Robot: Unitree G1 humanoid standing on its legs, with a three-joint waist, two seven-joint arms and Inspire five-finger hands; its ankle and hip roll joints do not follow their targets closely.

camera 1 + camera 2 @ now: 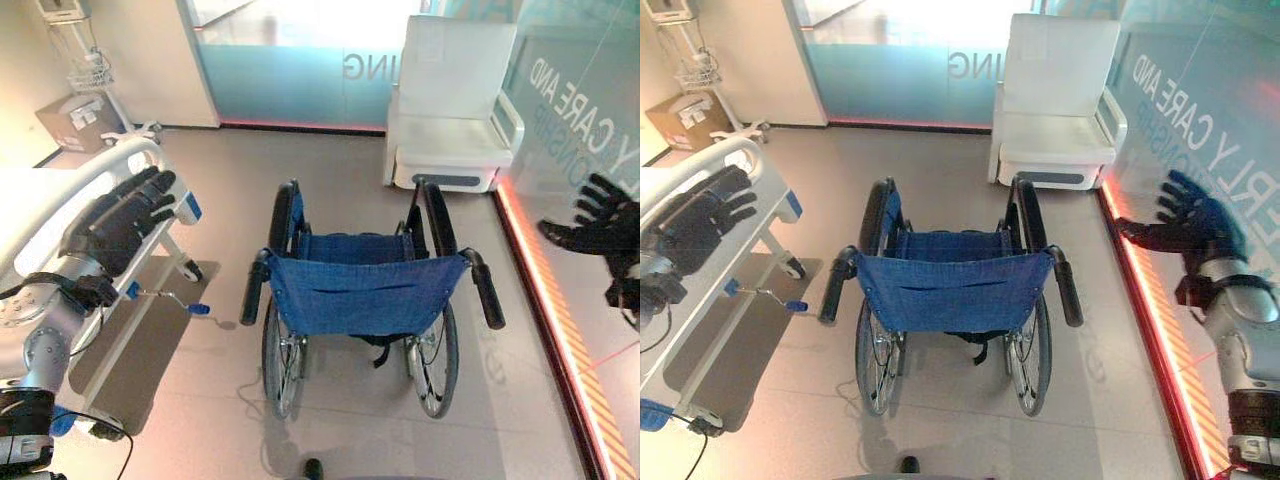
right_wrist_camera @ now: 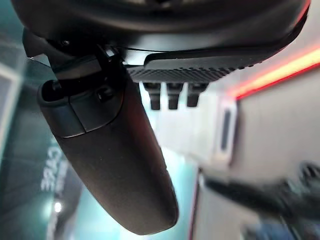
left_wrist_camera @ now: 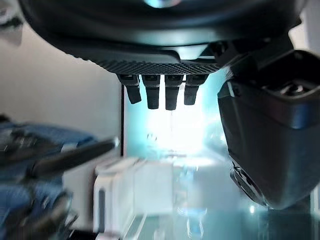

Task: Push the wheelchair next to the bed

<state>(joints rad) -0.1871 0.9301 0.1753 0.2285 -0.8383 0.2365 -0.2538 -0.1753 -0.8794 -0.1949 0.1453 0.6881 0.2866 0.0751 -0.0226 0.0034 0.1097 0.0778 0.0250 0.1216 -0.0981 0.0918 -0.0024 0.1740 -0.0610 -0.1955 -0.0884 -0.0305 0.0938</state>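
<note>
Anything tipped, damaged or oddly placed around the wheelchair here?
Nothing stands out. The blue fabric wheelchair with black push handles stands upright on the floor, apart from the white-railed bed. Left hand and right hand are raised, open, touching nothing.

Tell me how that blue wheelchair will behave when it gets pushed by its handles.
The wheelchair probably rolls easily: big spoked wheels on smooth floor. Uneven pushing would likely swing it sideways, since two separate handles steer it. Its blue fabric back looks soft and would give; neither the left hand nor the right hand holds it.
</note>
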